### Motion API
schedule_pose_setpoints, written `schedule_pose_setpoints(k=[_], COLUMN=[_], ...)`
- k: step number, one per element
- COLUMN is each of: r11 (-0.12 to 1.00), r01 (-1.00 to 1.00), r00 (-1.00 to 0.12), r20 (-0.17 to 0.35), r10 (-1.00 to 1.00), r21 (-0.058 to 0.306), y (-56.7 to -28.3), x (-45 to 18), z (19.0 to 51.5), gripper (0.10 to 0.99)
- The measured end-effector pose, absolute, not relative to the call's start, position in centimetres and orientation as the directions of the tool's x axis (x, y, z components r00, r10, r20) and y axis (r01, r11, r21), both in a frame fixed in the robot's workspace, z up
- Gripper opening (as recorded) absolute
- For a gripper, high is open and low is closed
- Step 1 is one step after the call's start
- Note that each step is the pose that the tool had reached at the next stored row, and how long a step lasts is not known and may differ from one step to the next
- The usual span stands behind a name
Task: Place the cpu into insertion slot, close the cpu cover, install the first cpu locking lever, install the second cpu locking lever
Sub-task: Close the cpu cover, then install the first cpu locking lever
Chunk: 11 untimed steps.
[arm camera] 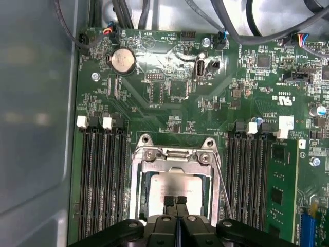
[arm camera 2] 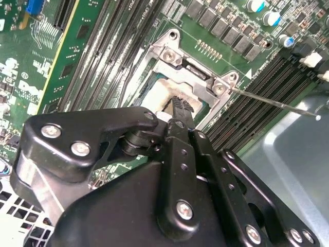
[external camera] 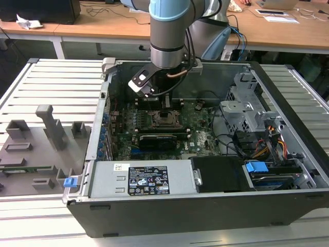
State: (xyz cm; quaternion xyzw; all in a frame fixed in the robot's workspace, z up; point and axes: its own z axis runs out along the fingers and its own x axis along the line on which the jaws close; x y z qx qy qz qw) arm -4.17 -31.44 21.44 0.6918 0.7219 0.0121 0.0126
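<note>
Inside the open black metal computer case, the square silver-rimmed insertion slot holds the pale beige-silver square cpu. The thin silvery cpu cover looks folded down around the chip, whose face shows through its square window. The black fingers are pressed together with nothing between them. Their tips are at the near edge of that face; whether they touch it I cannot tell.

A thin steel wire lever juts from the socket's corner over the black memory slots and seems unlatched. The cover is therefore probably held by nothing but its own weight, and a sideways nudge could lift it or shift the chip. Pressing off centre on the cpu could damage the contacts beneath. The narrow tips could also slip off so thin a wire and strike the green motherboard.

Besides the board, the case holds a grey labelled power-supply box, a grey metal drive cage and loose cables. It stands on a slatted grey desk.
</note>
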Motion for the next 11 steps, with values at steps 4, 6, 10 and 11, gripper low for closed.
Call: schedule_pose_setpoints(k=[4, 6, 10, 11], r11=[0.043, 0.042, 0.043, 0.043], r01=[0.998, 0.999, 0.999, 0.998], r00=[-0.043, -0.042, -0.043, -0.043], r20=[-0.001, -0.001, -0.002, -0.001], r10=[0.999, 0.999, 0.999, 0.999], r21=[0.034, 0.034, 0.034, 0.034], y=[-31.44, -31.44, -31.43, -31.44], x=[-3.89, -3.85, -3.83, -3.83], z=[21.45, 21.44, 21.50, 21.59], gripper=[0.106, 0.106, 0.106, 0.106])
